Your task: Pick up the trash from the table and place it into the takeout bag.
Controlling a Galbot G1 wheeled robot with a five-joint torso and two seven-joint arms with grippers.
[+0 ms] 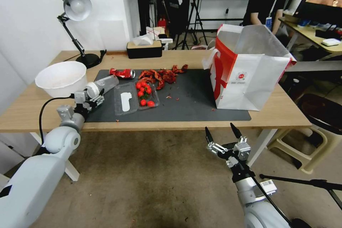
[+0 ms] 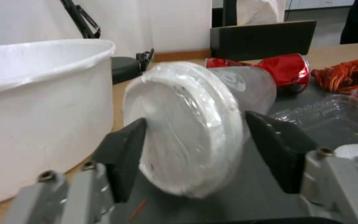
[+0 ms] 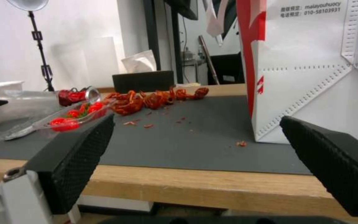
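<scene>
The table (image 1: pixel 178 62) carries a dark mat (image 1: pixel 199 96), with the takeout bag (image 1: pixel 249 74) standing open at the mat's three o'clock end. At nine o'clock the clear lidded cup (image 1: pixel 103 84) lies on its side, the left gripper (image 1: pixel 93 97) with fingers spread either side of its white lid, one touching. The crushed red can (image 1: pixel 123 73) lies just behind it. The right gripper (image 1: pixel 223 134) hovers in front of the table's front edge, fingers wide apart.

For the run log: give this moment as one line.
left gripper: astride clear lidded cup, lying on mat | right gripper: open, in front of table edge | takeout bag: upright
</scene>
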